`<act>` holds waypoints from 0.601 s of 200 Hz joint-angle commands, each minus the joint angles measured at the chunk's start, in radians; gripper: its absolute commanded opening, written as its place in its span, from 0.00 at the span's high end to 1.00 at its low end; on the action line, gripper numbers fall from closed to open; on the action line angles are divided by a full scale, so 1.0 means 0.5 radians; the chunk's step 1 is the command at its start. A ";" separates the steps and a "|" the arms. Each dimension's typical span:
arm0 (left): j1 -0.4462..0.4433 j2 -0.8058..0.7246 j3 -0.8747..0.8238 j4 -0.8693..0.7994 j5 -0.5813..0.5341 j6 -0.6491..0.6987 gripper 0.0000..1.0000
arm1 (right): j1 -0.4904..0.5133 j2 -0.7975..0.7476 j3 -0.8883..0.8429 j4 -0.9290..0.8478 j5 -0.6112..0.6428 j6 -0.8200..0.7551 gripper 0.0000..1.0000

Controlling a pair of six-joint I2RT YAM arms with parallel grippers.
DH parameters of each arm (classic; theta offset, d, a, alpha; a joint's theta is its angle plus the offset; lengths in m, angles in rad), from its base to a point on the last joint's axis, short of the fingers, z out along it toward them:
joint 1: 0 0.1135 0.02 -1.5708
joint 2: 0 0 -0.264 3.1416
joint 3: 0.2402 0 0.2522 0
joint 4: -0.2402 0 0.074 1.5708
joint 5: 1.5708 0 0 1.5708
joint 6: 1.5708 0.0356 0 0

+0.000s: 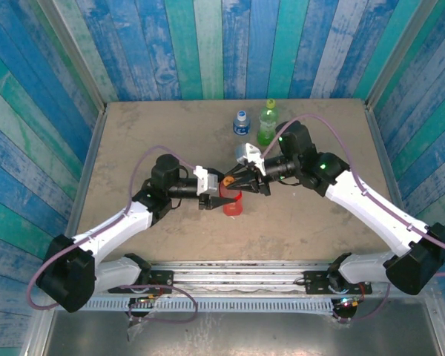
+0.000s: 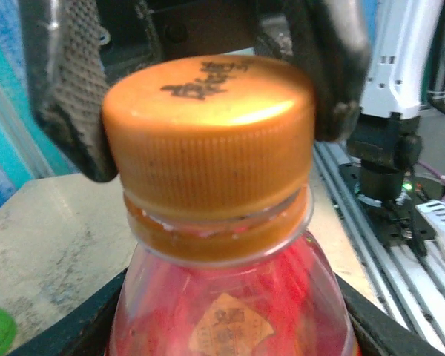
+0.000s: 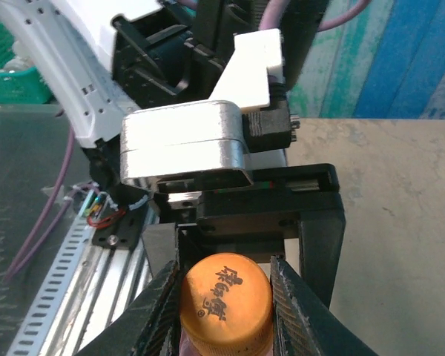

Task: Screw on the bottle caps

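The red bottle (image 1: pixel 233 205) with a yellow label mark (image 2: pixel 226 326) stands at the table's middle, and my left gripper (image 1: pixel 219 195) is shut on its body from the left. The orange cap (image 1: pixel 228 179) sits on the bottle's neck, seen close up (image 2: pixel 208 133) in the left wrist view. My right gripper (image 3: pixel 226 308) comes in from the right and is shut on the orange cap (image 3: pixel 224 297), its ribbed pads (image 3: pixel 291 304) pressed against both sides. Those same fingers (image 2: pixel 70 96) flank the cap in the left wrist view.
At the back stand a translucent green bottle (image 1: pixel 266 124) with a light green cap and a shorter clear bottle (image 1: pixel 241 123) with a blue cap. A metal rail (image 1: pixel 237 271) runs along the near edge. Plank walls close in three sides.
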 commanded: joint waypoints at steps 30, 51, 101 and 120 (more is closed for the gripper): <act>-0.007 0.132 0.003 0.690 -0.959 -0.518 0.44 | 0.142 0.040 -0.234 0.479 1.380 0.553 0.93; -0.008 0.193 0.011 0.839 -1.326 -0.655 0.44 | 0.249 0.136 -0.258 0.571 2.006 0.806 0.92; -0.029 0.299 0.032 0.825 -1.605 -0.671 0.45 | 0.347 0.295 -0.167 0.567 2.223 1.018 0.85; -0.026 0.280 0.013 0.758 -1.568 -0.599 0.44 | 0.339 0.272 -0.144 0.607 1.973 0.846 0.82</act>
